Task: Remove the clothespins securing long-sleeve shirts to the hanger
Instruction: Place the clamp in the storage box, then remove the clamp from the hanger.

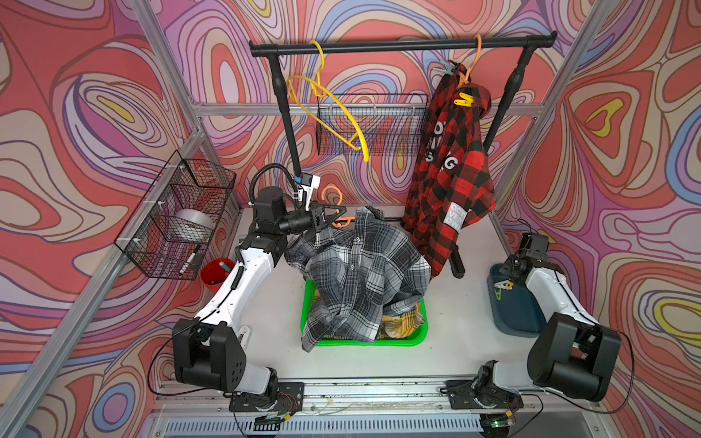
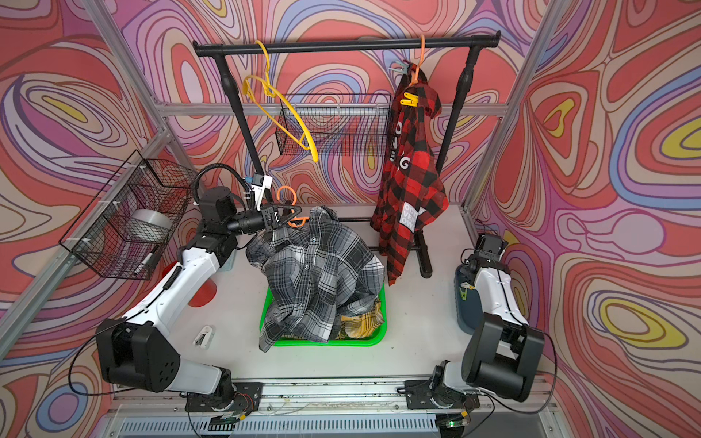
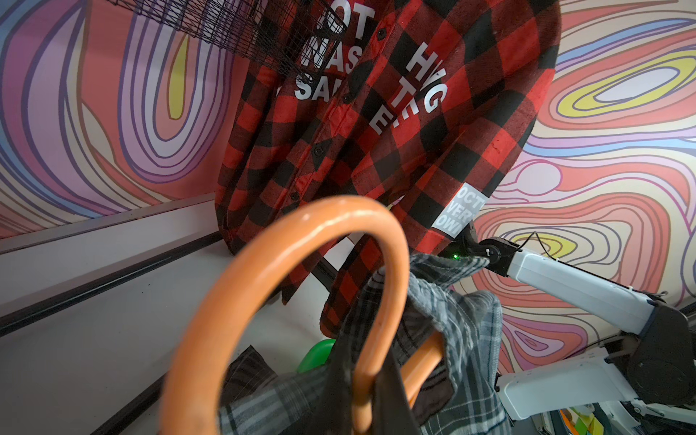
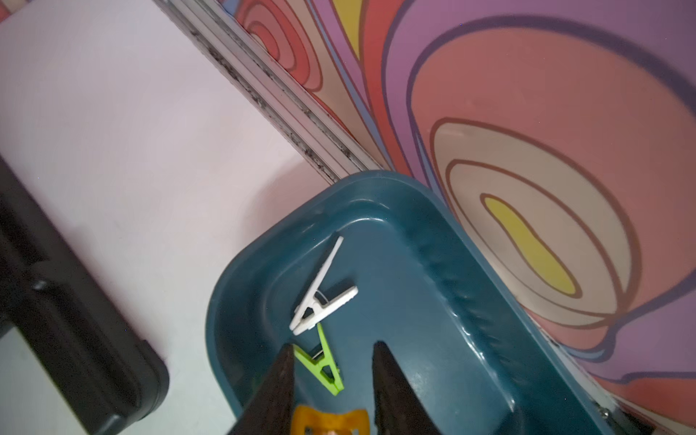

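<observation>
At left, left tool [image 1: 335, 213] is clamped shut on orange hanger [image 1: 330, 195], grey shirt [image 1: 356, 273] draped over green basket [image 1: 360, 343]. Red shirt [image 1: 447, 178] hangs on rack [image 1: 379, 45], yellow clothespin [image 1: 464, 99] and teal clothespin [image 1: 447, 69] clipped on. Right tool [image 4: 334, 346] jaws apart, yellow clothespin between them, above blue tray [image 4: 463, 286] holding white clothespin [image 4: 324, 290] and green clothespin [image 4: 322, 361].

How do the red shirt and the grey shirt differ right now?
The red shirt hangs from the rail; the grey shirt slumps over the green basket. The red shirt carries a yellow clothespin; none shows on the grey shirt. The red shirt has white lettering; the grey shirt shows none. Both are plaid.
</observation>
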`<action>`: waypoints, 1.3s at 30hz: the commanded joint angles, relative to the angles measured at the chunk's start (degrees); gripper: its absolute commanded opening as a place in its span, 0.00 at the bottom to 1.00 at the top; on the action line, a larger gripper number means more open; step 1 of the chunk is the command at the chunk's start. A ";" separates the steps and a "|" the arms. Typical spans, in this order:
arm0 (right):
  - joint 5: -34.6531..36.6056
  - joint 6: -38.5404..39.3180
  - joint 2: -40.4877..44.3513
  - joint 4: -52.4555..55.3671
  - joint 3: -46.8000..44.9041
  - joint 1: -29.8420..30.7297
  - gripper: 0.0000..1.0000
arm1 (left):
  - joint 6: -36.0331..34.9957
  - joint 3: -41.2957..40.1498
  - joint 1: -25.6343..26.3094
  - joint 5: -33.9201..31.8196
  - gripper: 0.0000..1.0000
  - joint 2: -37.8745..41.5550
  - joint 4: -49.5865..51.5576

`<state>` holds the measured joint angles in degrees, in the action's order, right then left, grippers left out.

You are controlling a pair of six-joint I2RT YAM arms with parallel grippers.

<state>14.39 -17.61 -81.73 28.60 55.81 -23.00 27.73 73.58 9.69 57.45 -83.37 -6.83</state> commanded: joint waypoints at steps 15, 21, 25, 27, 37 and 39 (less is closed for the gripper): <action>-37.76 4.71 20.29 -0.02 12.44 14.09 0.62 | -1.02 -0.15 -0.32 0.11 0.00 1.42 -0.77; -53.29 8.69 22.67 7.99 21.84 24.91 0.61 | -1.54 -0.54 -0.31 0.16 0.00 1.37 -0.12; -59.77 10.38 21.42 12.93 30.04 28.94 0.62 | -1.36 -0.50 -0.33 0.51 0.00 0.94 -0.07; -58.21 11.83 19.45 15.19 34.31 33.45 0.62 | -1.36 -0.30 -0.30 0.38 0.00 0.81 -0.11; -31.77 19.09 -4.00 28.13 54.94 60.46 0.62 | -3.11 0.35 -0.29 0.57 0.00 1.41 2.17; -30.64 19.84 -8.55 29.89 58.78 60.62 0.61 | -3.58 0.50 -0.29 0.47 0.00 1.74 2.60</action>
<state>-23.64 -0.60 -85.12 51.44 110.85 37.17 25.82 73.45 9.69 57.19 -83.33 -4.86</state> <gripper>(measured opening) 0.611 0.052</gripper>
